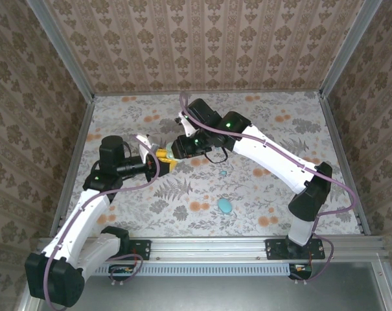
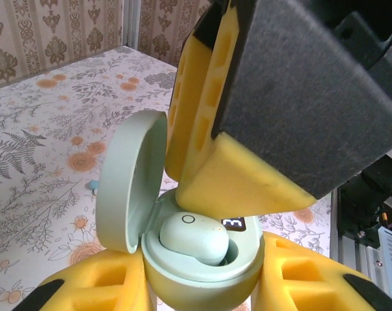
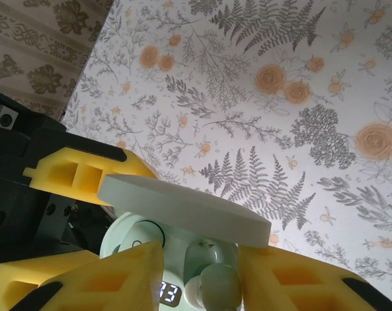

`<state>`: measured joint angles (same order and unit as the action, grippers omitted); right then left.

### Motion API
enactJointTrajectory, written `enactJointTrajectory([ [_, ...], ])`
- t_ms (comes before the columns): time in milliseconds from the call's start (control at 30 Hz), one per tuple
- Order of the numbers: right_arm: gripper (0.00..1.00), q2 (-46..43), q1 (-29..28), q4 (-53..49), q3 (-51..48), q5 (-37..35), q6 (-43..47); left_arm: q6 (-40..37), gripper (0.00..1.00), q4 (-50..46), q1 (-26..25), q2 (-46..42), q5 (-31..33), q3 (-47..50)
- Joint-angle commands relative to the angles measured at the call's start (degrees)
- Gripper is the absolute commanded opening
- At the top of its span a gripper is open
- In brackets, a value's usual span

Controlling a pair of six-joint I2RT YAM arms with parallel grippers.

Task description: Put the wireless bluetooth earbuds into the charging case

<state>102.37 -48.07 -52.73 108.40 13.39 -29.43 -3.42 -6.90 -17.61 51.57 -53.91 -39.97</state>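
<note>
One earbud [image 2: 196, 236] sits in the open charging case [image 2: 127, 188], so half the job looks done. The left gripper [image 1: 160, 160] squeezes the case and holds it up. The right gripper [image 3: 202, 275] hangs just over it, jaws apart. Next it must seat the other earbud [image 1: 223, 173] in its slot.

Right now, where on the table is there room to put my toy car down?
Bare: the far right corner beyond the right arm, and the near strip between the left arm and the blue oval. Crowded: the middle, where the left claw holds the case and the right claw hangs over it.
</note>
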Motion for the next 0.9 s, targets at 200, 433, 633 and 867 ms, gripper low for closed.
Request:
enactJointTrajectory([
  [200,0.33,-1.2,0.7,1.1,-1.2,2.3,-2.1,0.2,0.00,4.5,-0.9,-1.5,-3.0,-0.1],
  [433,0.32,-1.3,0.8,0.8,-0.7,2.4,-1.8,0.3,0.00,4.9,-0.9,-1.3,-3.2,-0.1],
  [633,0.34,-3.0,1.2,2.2,-1.8,2.3,-1.7,0.5,0.00,6.9,-0.9,-0.8,-4.0,0.5],
  [867,0.34,-5.9,2.0,5.8,-5.0,2.5,-2.9,0.8,0.00,9.4,-1.4,-0.7,-4.4,0.8],
])
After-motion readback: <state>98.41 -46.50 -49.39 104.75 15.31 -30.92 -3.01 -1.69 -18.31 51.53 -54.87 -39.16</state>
